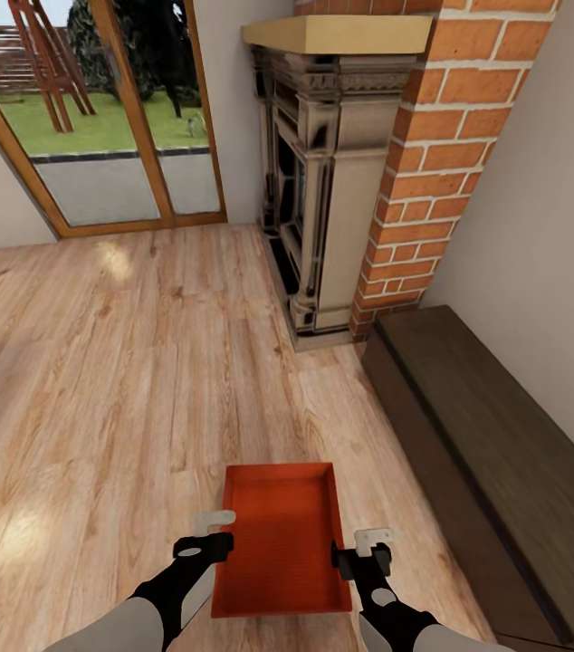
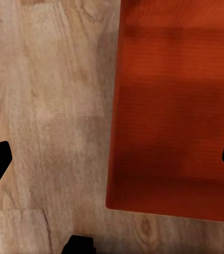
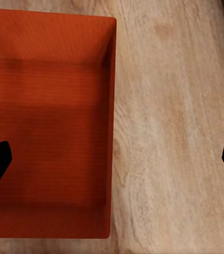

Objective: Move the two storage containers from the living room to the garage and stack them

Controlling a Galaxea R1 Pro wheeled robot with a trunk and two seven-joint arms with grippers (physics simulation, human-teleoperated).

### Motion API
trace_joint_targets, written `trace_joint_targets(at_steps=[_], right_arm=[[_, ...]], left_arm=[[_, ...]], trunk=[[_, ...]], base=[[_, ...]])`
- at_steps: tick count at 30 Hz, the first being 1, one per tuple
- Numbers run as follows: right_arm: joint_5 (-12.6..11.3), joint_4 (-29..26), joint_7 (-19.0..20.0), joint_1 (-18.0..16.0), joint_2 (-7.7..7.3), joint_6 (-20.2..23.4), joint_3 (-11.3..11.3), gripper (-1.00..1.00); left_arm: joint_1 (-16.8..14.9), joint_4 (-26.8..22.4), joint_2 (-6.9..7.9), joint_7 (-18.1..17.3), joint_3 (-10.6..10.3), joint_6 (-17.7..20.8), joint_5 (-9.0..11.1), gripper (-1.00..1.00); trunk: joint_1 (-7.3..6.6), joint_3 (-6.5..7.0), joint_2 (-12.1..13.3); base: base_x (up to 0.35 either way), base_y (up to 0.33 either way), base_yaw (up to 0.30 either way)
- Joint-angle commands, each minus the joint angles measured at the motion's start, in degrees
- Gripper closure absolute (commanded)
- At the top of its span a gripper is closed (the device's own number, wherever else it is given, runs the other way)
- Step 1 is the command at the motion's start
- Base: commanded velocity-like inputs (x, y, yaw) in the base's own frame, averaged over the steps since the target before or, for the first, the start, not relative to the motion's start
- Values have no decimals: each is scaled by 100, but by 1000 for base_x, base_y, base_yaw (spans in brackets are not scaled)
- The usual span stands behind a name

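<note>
I see a stone fireplace (image 1: 323,181) set against a red brick chimney (image 1: 432,154), a dark wooden bench (image 1: 504,435) beside it, and glass patio doors (image 1: 115,118) beyond.

Place: a home's living room
Floor: pale wood-plank floor (image 1: 124,380)
Hearth: an ornate stone fireplace (image 1: 323,181) with a wooden mantel (image 1: 337,33), set against a red brick chimney column (image 1: 432,154)
Seating or ledge: a long dark wooden bench (image 1: 495,444) along the plain pale wall (image 1: 540,199)
Outlook: wood-framed glass doors (image 1: 106,127) giving onto a lawn (image 1: 97,127) with trees
</note>
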Motion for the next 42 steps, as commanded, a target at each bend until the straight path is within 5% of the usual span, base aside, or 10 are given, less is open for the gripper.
trace_joint_targets(at_steps=[1, 42], right_arm=[[-44, 5, -21, -3, 1, -17, 50, -100], [-48, 4, -21, -3, -7, -57, 41, -100]], left_arm=[[-1, -8, 5, 34, -50, 16, 56, -100], [-1, -8, 18, 37, -52, 11, 53, -100]], trunk=[[22, -22, -44], [923, -758, -1688]], base=[[0, 0, 0], [0, 0, 0]])
